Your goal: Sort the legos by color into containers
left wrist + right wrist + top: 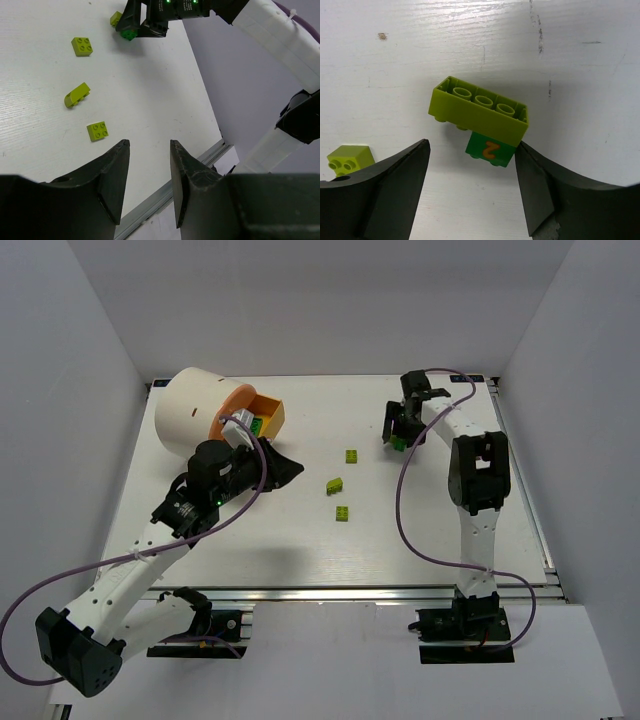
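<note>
Three yellow-green legos (pixel 352 455) mid-table, long brick (pixel 479 111) touching green brick (pixel 490 149), orange tray (pixel 270 410) far-left

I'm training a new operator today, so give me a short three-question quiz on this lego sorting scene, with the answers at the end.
1. True or false: the left gripper holds a lego.
2. In the top view, how many yellow-green legos lie loose on the table, clear of both grippers?
3. The dark green brick between the right gripper fingers is marked with: A) a 2, B) a 7, C) nothing.
Key: 1 false, it is open and empty; 2 three; 3 A.
</note>
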You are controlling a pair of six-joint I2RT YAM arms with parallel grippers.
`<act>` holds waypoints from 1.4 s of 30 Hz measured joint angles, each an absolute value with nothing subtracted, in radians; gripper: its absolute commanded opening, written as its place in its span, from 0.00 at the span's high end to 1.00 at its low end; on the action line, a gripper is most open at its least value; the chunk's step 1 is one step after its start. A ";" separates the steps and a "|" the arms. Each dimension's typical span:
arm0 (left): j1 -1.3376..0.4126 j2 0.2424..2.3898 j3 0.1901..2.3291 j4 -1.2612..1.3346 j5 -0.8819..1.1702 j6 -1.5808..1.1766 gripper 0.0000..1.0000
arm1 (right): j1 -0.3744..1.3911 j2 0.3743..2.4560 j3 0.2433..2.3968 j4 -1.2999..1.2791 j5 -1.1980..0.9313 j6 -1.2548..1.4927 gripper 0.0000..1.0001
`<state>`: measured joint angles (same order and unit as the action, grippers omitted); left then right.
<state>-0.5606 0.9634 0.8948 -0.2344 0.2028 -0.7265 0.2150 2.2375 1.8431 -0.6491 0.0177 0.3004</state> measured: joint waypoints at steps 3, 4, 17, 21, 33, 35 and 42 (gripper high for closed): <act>-0.561 0.964 0.896 -0.239 0.199 -0.726 0.52 | 0.233 2.247 1.850 -0.648 0.068 0.308 0.33; -0.561 0.963 0.897 -0.240 0.198 -0.726 0.52 | 0.238 2.251 1.850 -0.647 0.088 0.310 0.35; -0.561 0.963 0.897 -0.256 0.191 -0.726 0.52 | 0.242 2.271 1.850 -0.647 0.214 0.317 0.67; -0.561 0.963 0.899 -0.257 0.191 -0.726 0.52 | 0.239 2.271 1.850 -0.646 0.219 0.316 0.73; -0.561 0.965 0.899 -0.240 0.195 -0.727 0.50 | 0.196 2.154 1.663 -0.511 0.083 0.147 0.97; -0.561 0.970 0.899 -0.223 0.201 -0.727 0.48 | 0.181 2.076 1.574 -0.471 -0.011 0.059 1.00; -0.561 1.061 0.899 -0.122 0.267 -0.737 0.32 | 0.138 1.784 1.408 -0.407 -0.466 -0.323 1.00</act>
<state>-0.5606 1.0607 0.8986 -0.1223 0.2672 -0.7368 0.1375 1.7844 1.4082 -0.4072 -0.4660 -0.3233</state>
